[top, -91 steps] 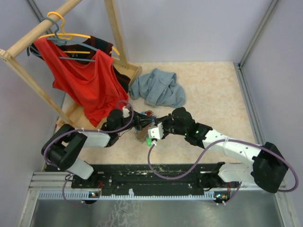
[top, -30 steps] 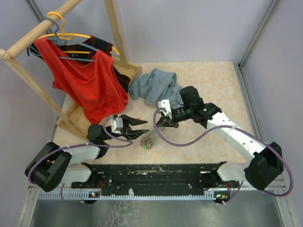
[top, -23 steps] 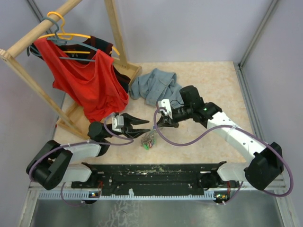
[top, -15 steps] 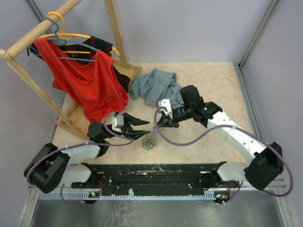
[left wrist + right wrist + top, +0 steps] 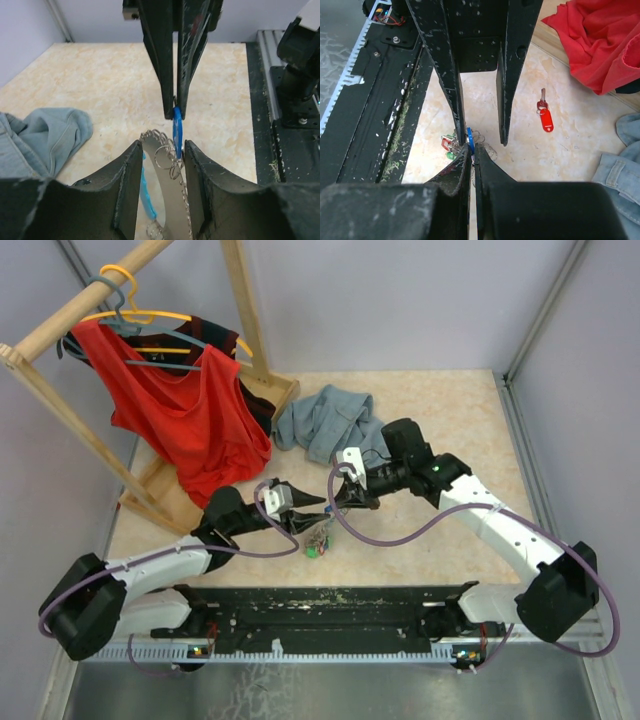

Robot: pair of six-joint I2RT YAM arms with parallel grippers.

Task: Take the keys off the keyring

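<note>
My right gripper [image 5: 473, 147] [image 5: 338, 502] is shut on the blue head of one of the keys [image 5: 469, 139] [image 5: 177, 131], holding it off the table. Below it hangs the keyring [image 5: 172, 200], a grey loop with a light blue part and a silvery chain. A bunch of red and green keys [image 5: 448, 146] [image 5: 319, 538] dangles under it. My left gripper [image 5: 162, 145] [image 5: 312, 504] is open, one finger on either side of the keyring. A loose red key [image 5: 546, 119] lies on the table.
A grey-blue garment [image 5: 333, 425] [image 5: 40, 135] lies crumpled behind the grippers. A wooden rack [image 5: 240, 300] with hangers and a red shirt [image 5: 190, 410] stands at the back left. The black base rail [image 5: 320, 605] runs along the near edge. Walls close in the table.
My left arm has reached right, bringing its fingers up round the keyring under the right gripper. Its jaws have opened. The right gripper has kept its hold and risen.
</note>
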